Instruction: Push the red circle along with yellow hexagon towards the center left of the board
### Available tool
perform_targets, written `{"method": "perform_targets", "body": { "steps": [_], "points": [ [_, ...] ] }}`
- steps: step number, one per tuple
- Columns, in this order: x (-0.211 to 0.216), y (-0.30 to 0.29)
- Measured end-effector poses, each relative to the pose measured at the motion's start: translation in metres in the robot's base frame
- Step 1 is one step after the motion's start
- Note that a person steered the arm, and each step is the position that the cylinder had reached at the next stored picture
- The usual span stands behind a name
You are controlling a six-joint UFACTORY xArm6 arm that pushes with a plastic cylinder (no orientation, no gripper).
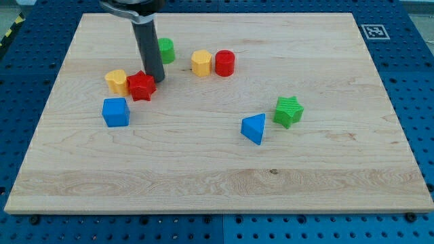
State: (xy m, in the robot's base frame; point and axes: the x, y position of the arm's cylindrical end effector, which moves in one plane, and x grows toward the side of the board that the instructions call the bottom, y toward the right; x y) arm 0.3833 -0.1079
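The red circle [225,63] stands near the board's top middle, just clear of the yellow hexagon [201,63] on its left. My tip [156,79] is well to their left, at the upper right edge of a red star [142,86]. A yellow block [116,80] touches the red star's left side. A green block [166,50] sits just behind the rod, partly hidden by it.
A blue cube [116,112] lies below the yellow block at the left. A blue triangle [254,128] and a green star [289,111] lie right of the middle. The wooden board [217,190] ends at a blue perforated table.
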Motion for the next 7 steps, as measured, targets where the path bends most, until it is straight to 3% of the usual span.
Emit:
{"method": "perform_targets", "body": {
  "steps": [4, 5, 7],
  "points": [
    [0.016, 0.154],
    [0.0, 0.187],
    [-0.017, 0.197]
  ]
}}
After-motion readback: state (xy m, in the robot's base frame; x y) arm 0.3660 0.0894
